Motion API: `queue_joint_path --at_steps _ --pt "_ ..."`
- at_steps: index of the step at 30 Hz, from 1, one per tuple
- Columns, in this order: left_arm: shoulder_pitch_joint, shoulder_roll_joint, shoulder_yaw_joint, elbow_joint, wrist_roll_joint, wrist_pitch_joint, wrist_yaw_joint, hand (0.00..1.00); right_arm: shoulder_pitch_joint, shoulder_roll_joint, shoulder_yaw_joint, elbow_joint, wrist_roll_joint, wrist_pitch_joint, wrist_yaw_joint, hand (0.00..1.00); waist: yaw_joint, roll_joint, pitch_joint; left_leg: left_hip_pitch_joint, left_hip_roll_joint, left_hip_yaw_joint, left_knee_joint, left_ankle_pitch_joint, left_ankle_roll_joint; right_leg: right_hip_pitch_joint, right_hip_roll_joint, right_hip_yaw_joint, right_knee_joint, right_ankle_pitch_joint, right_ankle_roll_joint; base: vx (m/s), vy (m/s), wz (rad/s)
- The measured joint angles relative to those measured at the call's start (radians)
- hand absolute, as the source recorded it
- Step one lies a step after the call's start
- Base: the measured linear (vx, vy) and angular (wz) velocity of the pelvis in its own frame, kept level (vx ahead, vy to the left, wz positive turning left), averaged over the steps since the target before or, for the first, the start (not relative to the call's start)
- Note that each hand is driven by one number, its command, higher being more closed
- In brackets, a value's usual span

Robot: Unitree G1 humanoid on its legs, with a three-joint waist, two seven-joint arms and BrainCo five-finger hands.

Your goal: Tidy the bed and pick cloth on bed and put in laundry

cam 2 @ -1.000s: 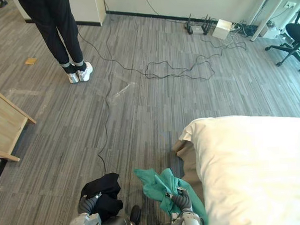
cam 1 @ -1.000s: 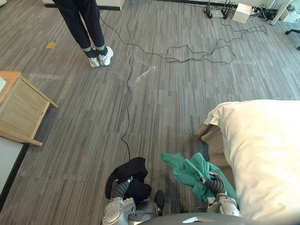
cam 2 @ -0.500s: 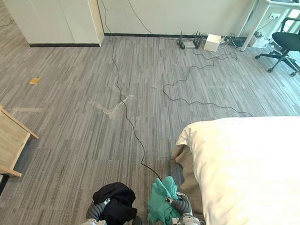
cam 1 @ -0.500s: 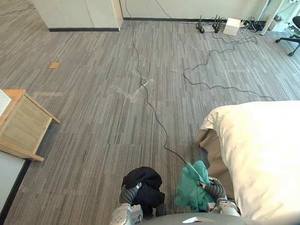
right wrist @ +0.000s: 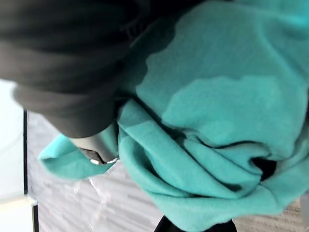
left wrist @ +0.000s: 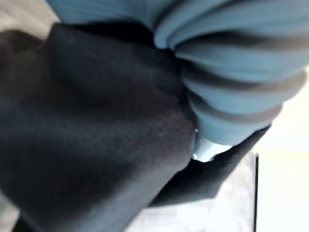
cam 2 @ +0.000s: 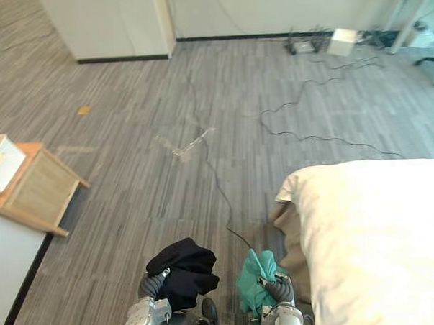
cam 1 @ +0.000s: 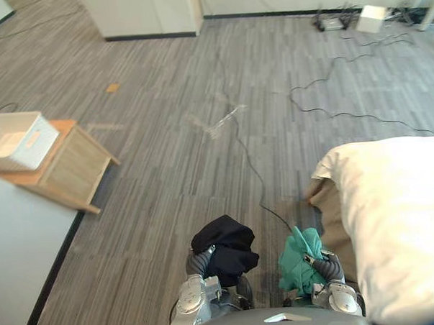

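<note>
Beside bed (cam 1: 399, 219), over carpet (cam 1: 166, 157)

Grey striped carpet all round; white bed at right, wooden stand (cam 1: 66, 169) with white basket (cam 1: 18, 141) at left. Low centre: black cloth (cam 1: 224, 245) bunched in left hand (cam 1: 198, 262), green cloth (cam 1: 299, 260) in right hand (cam 1: 328, 267). Wrist views: a finger of each hand shows beside the cloth it grips.

Cream duvet (cam 1: 399, 219) on bed (cam 1: 333, 216)

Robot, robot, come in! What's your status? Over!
Left hand shut on bunched black cloth. Right hand shut on crumpled teal cloth. Both off the cream-covered bed. White basket on wooden side table, ahead left.
</note>
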Motion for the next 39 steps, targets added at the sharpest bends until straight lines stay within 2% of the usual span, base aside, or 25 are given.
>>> queue_joint_path --at_steps 2,4,5,7,9,10,12,14,16,19,21,22,23,25,26,27,28,29,31,33,34,35,36,38,39 --pt "-0.01 0.021 0.019 -0.001 -0.001 -0.001 0.003 1.0 -0.04 0.009 0.008 0.02 0.0 0.0 0.0 1.0 0.023 -0.036 0.036 -0.108 0.014 0.005 0.212 -0.07 -0.02 0.042 -0.009 -0.014 -0.048 0.019 -0.006 0.12 -0.066 0.15" --pt "0.016 0.013 0.015 -0.004 -0.002 -0.004 0.003 1.0 -0.042 0.004 0.012 0.023 -0.001 0.0 0.002 1.0 0.044 -0.022 0.034 -0.121 0.058 -0.002 0.184 -0.066 -0.033 0.076 0.017 -0.006 -0.067 0.011 0.0 0.09 -0.029 -0.2" --pt "0.014 0.017 0.019 -0.003 -0.003 -0.004 0.003 1.0 -0.044 0.004 0.008 0.042 -0.002 0.002 0.001 1.0 0.053 -0.029 0.025 -0.097 0.044 0.011 0.18 -0.077 -0.005 0.095 0.003 0.012 -0.076 0.003 0.008 0.13 0.04 -0.31" --pt "0.019 0.019 0.027 -0.004 -0.002 -0.007 0.003 1.0 -0.043 0.0 0.017 0.043 -0.004 0.001 0.005 1.0 0.061 -0.052 0.01 -0.091 0.021 0.027 0.158 -0.099 0.007 0.076 -0.023 0.021 -0.053 -0.021 0.033 0.23 0.085 -0.23" --pt "0.021 0.018 0.026 0.001 -0.001 -0.003 0.002 1.0 -0.038 -0.007 0.006 0.062 -0.015 0.002 0.013 1.0 0.053 -0.064 0.009 -0.037 0.001 0.031 0.102 -0.117 0.017 -0.003 -0.058 0.036 0.162 -0.081 0.094 0.23 0.11 -0.1" --pt "0.021 0.019 0.024 0.001 -0.001 -0.003 0.002 1.0 -0.04 -0.006 0.006 0.064 -0.017 0.002 0.013 1.0 0.053 -0.065 0.009 -0.026 0.0 0.031 0.095 -0.12 0.02 -0.018 -0.061 0.038 0.206 -0.087 0.101 0.24 0.159 0.02" --pt "0.02 0.046 -0.009 0.003 0.0 -0.002 -0.001 1.0 -0.022 0.003 0.01 0.065 -0.022 0.002 0.017 1.0 0.048 -0.084 0.011 0.074 -0.018 0.016 0.061 -0.152 0.029 -0.164 -0.12 0.035 0.645 -0.052 0.134 0.29 0.145 0.16" --pt "0.021 0.077 -0.027 0.003 0.016 0.006 -0.001 1.0 -0.004 0.009 0.012 0.065 -0.023 0.003 0.018 1.0 0.032 -0.098 0.002 0.132 -0.036 -0.026 0.064 -0.183 0.042 -0.236 -0.187 -0.024 0.865 -0.036 0.112 0.38 0.075 0.46" --pt "0.017 0.084 -0.031 0.003 0.037 0.007 0.001 1.0 -0.006 0.006 0.003 0.05 -0.023 0.003 0.016 1.0 0.005 -0.105 -0.002 0.196 -0.027 -0.086 0.06 -0.203 0.051 -0.29 -0.209 -0.092 0.943 -0.078 0.062 0.43 0.013 0.83" --pt "-0.024 0.072 -0.034 0.0 0.037 0.007 0.001 1.0 -0.022 0.006 -0.004 0.018 -0.023 0.001 0.015 1.0 -0.012 -0.071 0.018 0.242 0.034 -0.164 0.059 -0.206 0.051 -0.399 -0.159 -0.149 0.817 -0.122 0.027 0.48 -0.068 0.85" --pt "-0.038 0.067 -0.033 0.0 0.04 0.006 0.001 1.0 -0.044 0.003 -0.002 0.015 -0.022 -0.002 0.017 1.0 -0.013 -0.044 0.031 0.274 0.082 -0.195 0.063 -0.215 0.004 -0.438 -0.1 -0.149 0.566 -0.085 0.027 0.37 -0.09 0.62" --pt "-0.045 0.068 -0.031 0.0 0.046 0.005 0.001 1.0 -0.051 0.003 -0.003 0.014 -0.023 -0.003 0.017 1.0 -0.013 -0.042 0.032 0.285 0.096 -0.203 0.063 -0.223 -0.027 -0.459 -0.086 -0.143 0.42 -0.032 0.025 0.51 -0.16 0.67" --pt "-0.053 0.068 -0.03 0.0 0.06 0.005 0.0 1.0 -0.053 0.004 -0.003 0.007 -0.023 -0.005 0.017 1.0 -0.012 -0.044 0.031 0.302 0.108 -0.206 0.063 -0.243 -0.069 -0.476 -0.073 -0.131 0.217 0.078 0.021 0.66 -0.238 0.59" --pt "-0.049 0.07 -0.029 0.0 0.068 0.005 -0.003 1.0 -0.049 0.006 -0.002 0.005 -0.023 -0.004 0.018 1.0 -0.009 -0.065 0.025 0.347 0.115 -0.216 0.062 -0.281 -0.134 -0.498 -0.074 -0.109 0.0 0.216 0.017 0.77 -0.32 0.52" --pt "-0.038 0.072 -0.02 0.005 0.077 0.007 -0.007 1.0 -0.041 0.006 -0.002 0.006 -0.023 -0.001 0.021 1.0 -0.01 -0.084 0.027 0.4 0.118 -0.234 0.063 -0.307 -0.173 -0.49 -0.082 -0.082 -0.027 0.319 -0.024 0.73 -0.312 0.42" --pt "-0.037 0.068 -0.013 0.008 0.077 0.015 -0.007 1.0 -0.042 0.009 -0.004 0.007 -0.023 0.004 0.021 1.0 -0.012 -0.07 0.029 0.423 0.131 -0.246 0.065 -0.312 -0.18 -0.487 -0.078 -0.084 0.009 0.397 -0.035 0.74 -0.336 0.39" --pt "-0.043 0.044 -0.011 0.027 0.078 0.02 -0.013 1.0 -0.056 -0.005 -0.017 0.007 -0.023 0.005 0.02 1.0 -0.011 -0.022 0.038 0.431 0.179 -0.261 0.081 -0.299 -0.183 -0.498 -0.05 -0.101 0.105 0.379 -0.067 0.71 -0.344 0.31" --pt "-0.055 0.029 -0.01 0.032 0.078 0.017 -0.02 1.0 -0.071 -0.006 -0.025 0.006 -0.024 0.008 0.021 1.0 -0.015 0.0 0.035 0.427 0.191 -0.281 0.069 -0.289 -0.176 -0.5 -0.042 -0.106 0.167 0.323 -0.094 0.67 -0.366 0.3" --pt "-0.057 0.018 -0.01 0.04 0.078 0.014 -0.027 1.0 -0.067 0.0 -0.019 -0.009 -0.037 0.01 0.029 1.0 -0.015 0.005 0.03 0.403 0.205 -0.275 0.109 -0.232 -0.148 -0.482 -0.026 -0.124 0.252 0.244 -0.091 0.58 -0.337 0.14" --pt "-0.04 0.015 -0.002 0.042 0.076 0.014 -0.037 1.0 -0.064 0.001 0.003 -0.018 -0.06 0.01 0.041 1.0 -0.002 0.006 0.025 0.351 0.226 -0.282 0.291 -0.166 -0.11 -0.438 0.007 -0.134 0.272 0.18 -0.087 0.56 -0.259 -0.02" --pt "-0.039 0.01 0.0 0.043 0.074 0.014 -0.042 1.0 -0.07 0.0 0.024 -0.018 -0.061 0.01 0.048 1.0 0.002 0.004 0.027 0.251 0.234 -0.285 0.491 -0.067 -0.092 -0.397 0.028 -0.141 0.24 0.157 -0.088 0.51 -0.189 -0.17" --pt "-0.035 0.009 0.0 0.043 0.061 0.014 -0.045 1.0 -0.071 -0.01 0.046 -0.018 -0.061 0.009 0.052 1.0 0.013 0.013 0.032 0.168 0.258 -0.283 0.665 0.127 -0.135 -0.325 0.065 -0.138 0.163 0.154 -0.086 0.49 -0.132 -0.23" --pt "-0.028 0.016 0.001 0.041 0.053 0.013 -0.047 1.0 -0.077 -0.01 0.059 -0.019 -0.061 0.008 0.053 1.0 0.025 0.018 0.037 0.134 0.272 -0.28 0.74 0.144 -0.15 -0.29 0.08 -0.134 0.123 0.152 -0.095 0.47 -0.068 -0.27" --pt "-0.027 0.009 -0.003 0.042 0.022 0.013 -0.05 1.0 -0.091 -0.02 0.072 -0.012 -0.061 0.011 0.053 1.0 0.048 0.036 0.054 -0.059 0.307 -0.227 1.013 -0.074 -0.129 -0.197 0.113 -0.119 0.063 0.131 -0.133 0.48 -0.031 -0.24" --pt "-0.028 0.006 -0.003 0.039 0.015 0.013 -0.05 1.0 -0.091 -0.02 0.072 -0.012 -0.061 0.011 0.054 1.0 0.054 0.032 0.056 -0.092 0.302 -0.21 1.023 -0.108 -0.133 -0.178 0.112 -0.11 0.054 0.123 -0.13 0.42 -0.015 -0.3"
